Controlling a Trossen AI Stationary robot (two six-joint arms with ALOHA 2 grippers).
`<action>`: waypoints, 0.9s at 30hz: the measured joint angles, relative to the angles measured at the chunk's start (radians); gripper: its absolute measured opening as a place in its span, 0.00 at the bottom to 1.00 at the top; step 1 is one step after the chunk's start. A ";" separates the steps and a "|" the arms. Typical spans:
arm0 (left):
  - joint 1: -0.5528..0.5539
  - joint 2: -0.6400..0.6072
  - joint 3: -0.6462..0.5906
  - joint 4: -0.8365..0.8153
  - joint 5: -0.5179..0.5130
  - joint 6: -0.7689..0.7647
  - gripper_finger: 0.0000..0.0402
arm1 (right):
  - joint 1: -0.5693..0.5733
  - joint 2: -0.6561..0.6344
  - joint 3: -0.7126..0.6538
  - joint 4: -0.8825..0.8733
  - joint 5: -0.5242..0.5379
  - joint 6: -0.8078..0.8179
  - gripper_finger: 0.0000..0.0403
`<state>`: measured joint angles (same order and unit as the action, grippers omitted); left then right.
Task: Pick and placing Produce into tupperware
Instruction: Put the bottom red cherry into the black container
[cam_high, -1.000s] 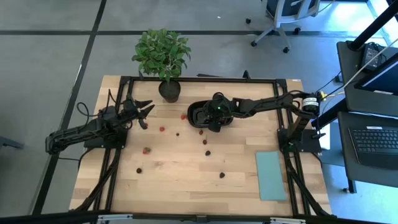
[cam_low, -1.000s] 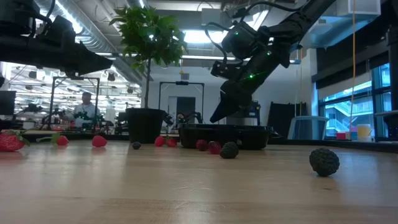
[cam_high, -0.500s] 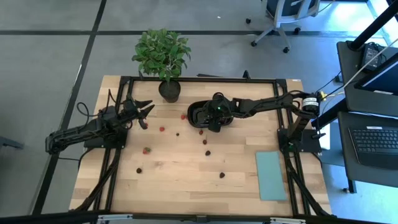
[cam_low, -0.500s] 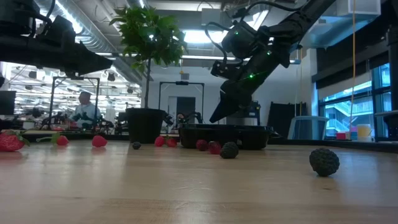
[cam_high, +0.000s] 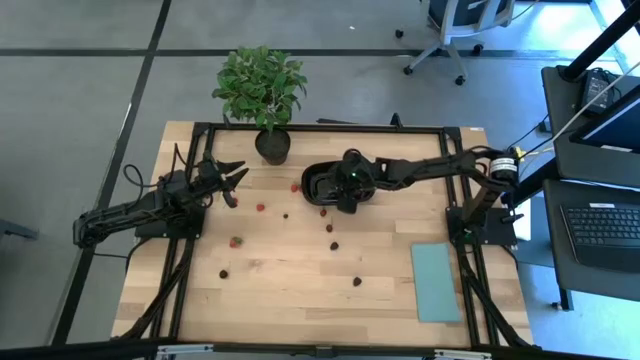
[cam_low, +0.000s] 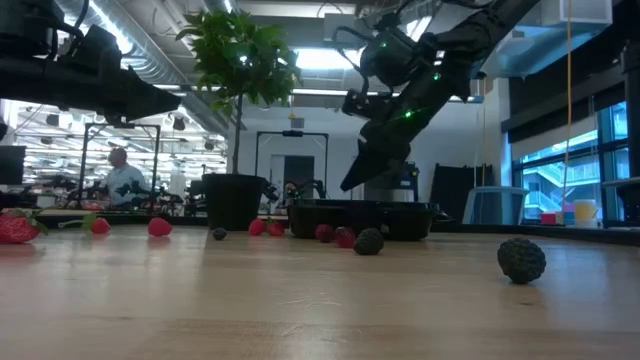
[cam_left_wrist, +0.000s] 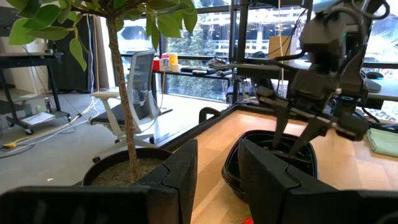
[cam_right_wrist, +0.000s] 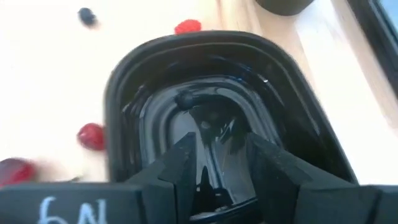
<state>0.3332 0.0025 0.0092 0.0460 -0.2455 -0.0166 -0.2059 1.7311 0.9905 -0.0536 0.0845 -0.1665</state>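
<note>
Here the black tray (cam_high: 322, 184) lies long axis across the table, the right end effector (cam_high: 345, 203) parted, empty, above it.

Tupperware (cam_high: 325, 180) largely covered by right gripper (cam_high: 346, 203) in high view; compartment divider indiscernible. Produce (cam_high: 333, 245) too small there to identify by kind. Potted plant (cam_left_wrist: 118, 81) cropped by left wrist frame.

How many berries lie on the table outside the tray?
About 11 berries: four near the tray, three left of those, four nearer the front edge. The right arm may hide more.
</note>
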 joint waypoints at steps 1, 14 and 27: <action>0.000 0.000 0.000 0.000 0.000 0.000 0.27 | 0.006 -0.008 0.000 -0.004 0.000 0.000 0.35; 0.000 0.000 0.000 0.000 0.000 0.000 0.27 | 0.171 -0.054 0.001 -0.034 -0.010 -0.156 0.35; 0.000 0.000 0.000 0.000 0.000 -0.001 0.27 | 0.277 -0.025 0.000 -0.032 -0.014 -0.160 0.35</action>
<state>0.3336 0.0025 0.0091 0.0460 -0.2455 -0.0177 0.0707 1.7061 0.9909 -0.0859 0.0708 -0.3261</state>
